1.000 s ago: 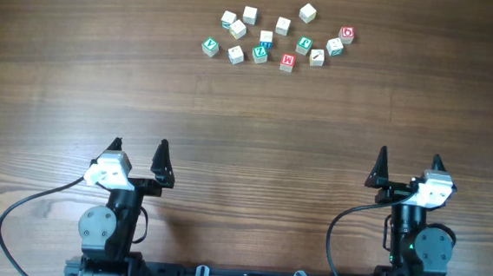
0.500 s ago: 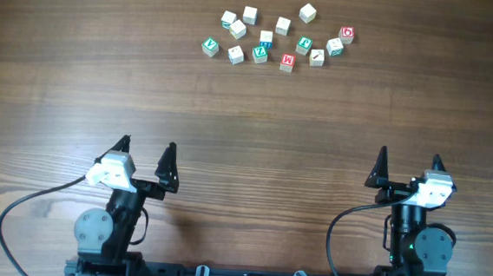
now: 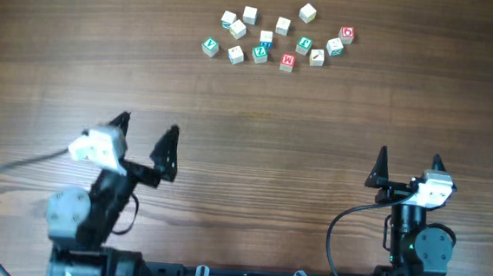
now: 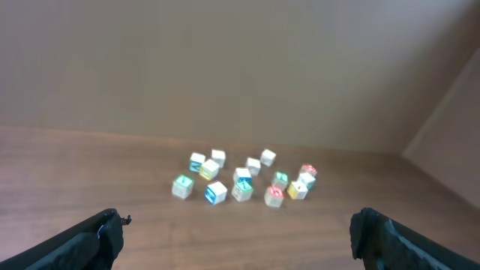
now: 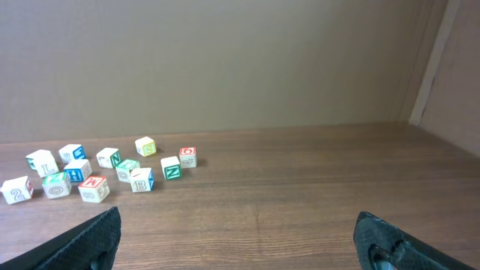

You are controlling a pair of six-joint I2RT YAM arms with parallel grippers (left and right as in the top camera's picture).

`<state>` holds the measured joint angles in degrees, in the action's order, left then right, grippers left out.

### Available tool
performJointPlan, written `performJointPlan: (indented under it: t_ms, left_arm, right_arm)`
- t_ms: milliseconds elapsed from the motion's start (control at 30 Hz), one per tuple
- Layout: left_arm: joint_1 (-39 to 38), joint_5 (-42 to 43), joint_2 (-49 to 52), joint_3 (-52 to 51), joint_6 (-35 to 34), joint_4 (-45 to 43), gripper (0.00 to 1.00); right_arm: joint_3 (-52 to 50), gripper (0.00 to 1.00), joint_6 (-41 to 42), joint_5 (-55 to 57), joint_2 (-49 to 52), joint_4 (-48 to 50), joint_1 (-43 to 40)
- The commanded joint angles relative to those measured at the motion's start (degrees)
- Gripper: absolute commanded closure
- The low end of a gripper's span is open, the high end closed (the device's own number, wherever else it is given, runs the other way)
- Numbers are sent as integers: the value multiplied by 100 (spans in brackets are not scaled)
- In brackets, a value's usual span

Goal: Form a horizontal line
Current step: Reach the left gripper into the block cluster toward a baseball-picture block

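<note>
- Step in hand, as I judge it: the approach. No cube is gripped and the line is not yet formed.
- The M cube (image 3: 287,61) lies at the near edge of the cluster, far across the table (image 3: 245,155) from both arms.
- The brown cube (image 3: 317,56) sits just right of the M cube, nearly level with it.
- The blue cube (image 3: 266,39) sits behind and left of the M cube, out of line.
- The left gripper (image 3: 147,127) is spread wide and empty, well short and left of the M cube.
- The right gripper (image 3: 410,156) is also wide and empty, well short and right of the M cube.
- The next move likely calls for a long reach to the blue cube and a narrow pinch among tight neighbours.
- In the way: a green cube (image 3: 259,53) just left of the M cube fills the likely slot.
- A second green cube (image 3: 303,45) crowds just behind and right of the M cube.
- The red O cube (image 3: 347,34), farther right and behind the M cube, is clear of the work.
</note>
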<state>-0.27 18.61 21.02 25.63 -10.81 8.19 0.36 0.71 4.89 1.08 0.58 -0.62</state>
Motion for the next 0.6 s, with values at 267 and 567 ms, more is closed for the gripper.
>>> performJointPlan:
  t_ms: [267, 567]
  left_arm:
    - [-37, 560, 2929, 3126, 15, 1248, 0]
    - [-352, 199, 4933, 5515, 17, 2577, 0]
  right_arm:
    - [-7, 0, -68, -94, -66, 17, 28]
    - [-7, 0, -70, -94, -66, 17, 28]
